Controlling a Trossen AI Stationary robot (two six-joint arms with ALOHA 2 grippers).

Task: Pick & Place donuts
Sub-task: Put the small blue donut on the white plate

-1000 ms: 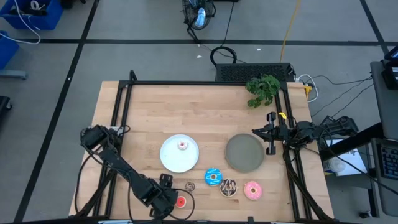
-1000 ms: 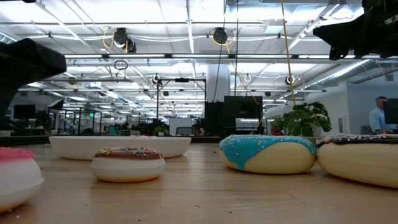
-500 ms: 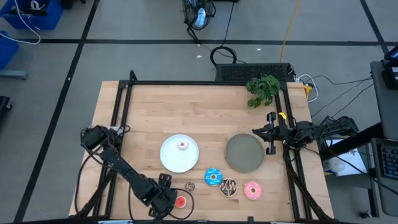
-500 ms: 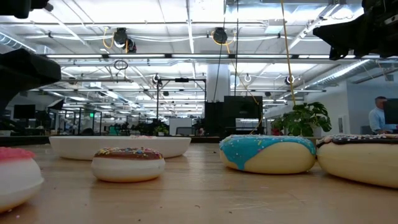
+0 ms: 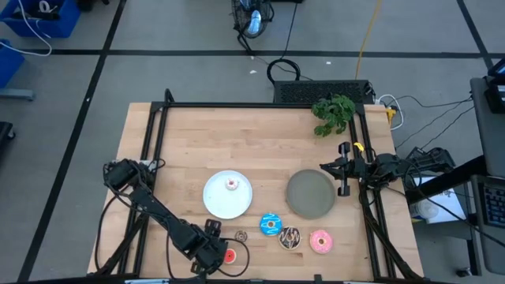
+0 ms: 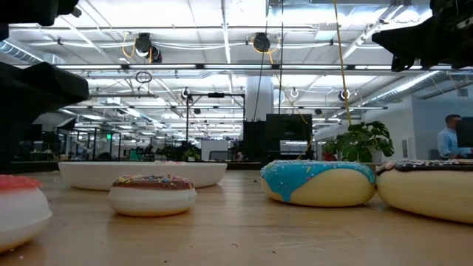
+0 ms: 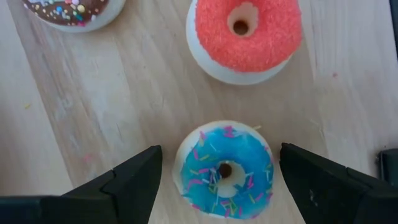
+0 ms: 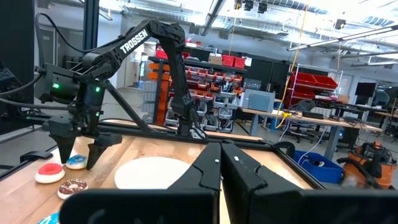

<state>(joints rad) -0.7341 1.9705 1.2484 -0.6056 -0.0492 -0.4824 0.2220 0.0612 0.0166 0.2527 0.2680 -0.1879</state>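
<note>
My left gripper [image 7: 221, 183] stands open near the table's front edge, pointing down. Its two fingers stand on either side of a small blue donut [image 7: 225, 169] with sprinkles, which lies flat on the wood; a narrow gap shows on each side. The high view hides this donut under the gripper [image 5: 211, 251]. Just beyond it lie a small red donut [image 7: 244, 34] and a small brown sprinkled donut [image 7: 73, 9]. A small white-pink donut [image 5: 231, 184] sits on the white plate [image 5: 217, 201]. My right gripper [image 5: 327, 167] waits shut at the table's right edge.
The larger blue [image 5: 271, 225], chocolate [image 5: 289, 237] and pink [image 5: 320, 241] donuts lie in a row near the front edge. Behind them sits a grey plate [image 5: 310, 194]. A green plant [image 5: 333, 113] stands at the far right corner, and a black frame borders the table.
</note>
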